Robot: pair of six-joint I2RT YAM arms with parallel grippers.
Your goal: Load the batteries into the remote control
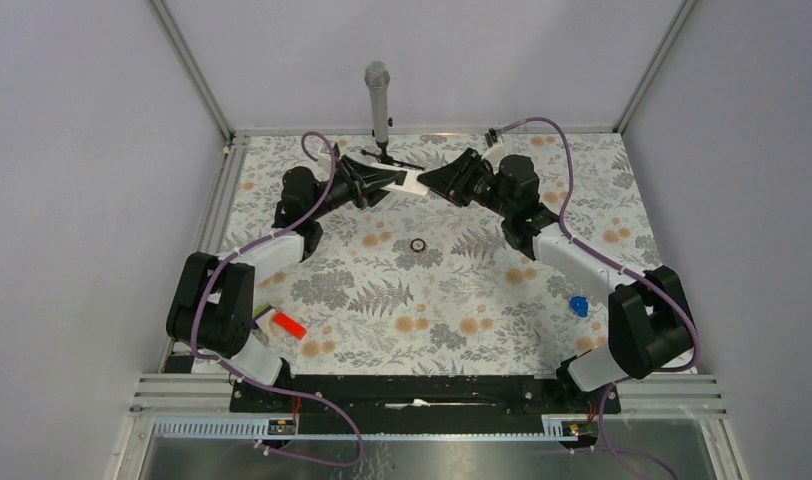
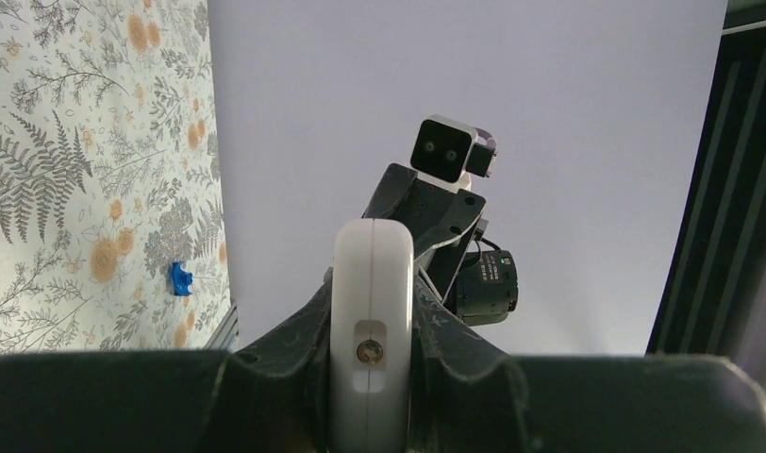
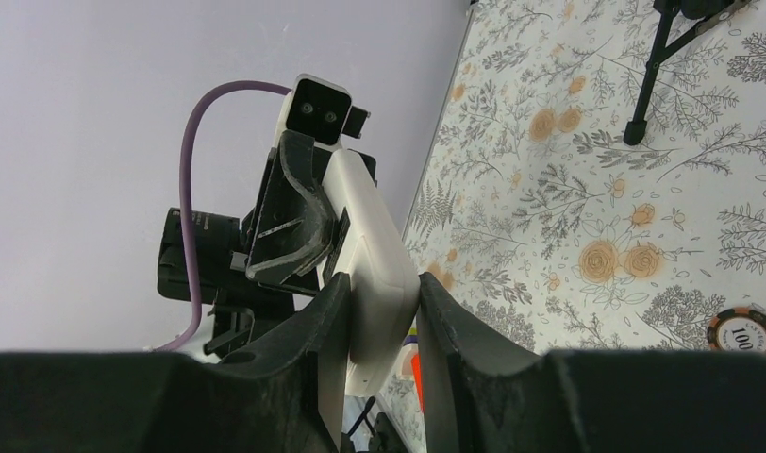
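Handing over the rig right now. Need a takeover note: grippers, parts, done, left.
Grippers: the left gripper is shut on the remote control. The right gripper is shut on its other end.
Parts: remote control is held in the air over the far side of the table. The batteries are not visible in any view.
Done: remote control picked up.
Left: whether it is loaded cannot be told; find the batteries and check.

The white remote (image 1: pixel 412 183) is held aloft near the table's (image 1: pixel 462 300) far edge, clamped at both ends.
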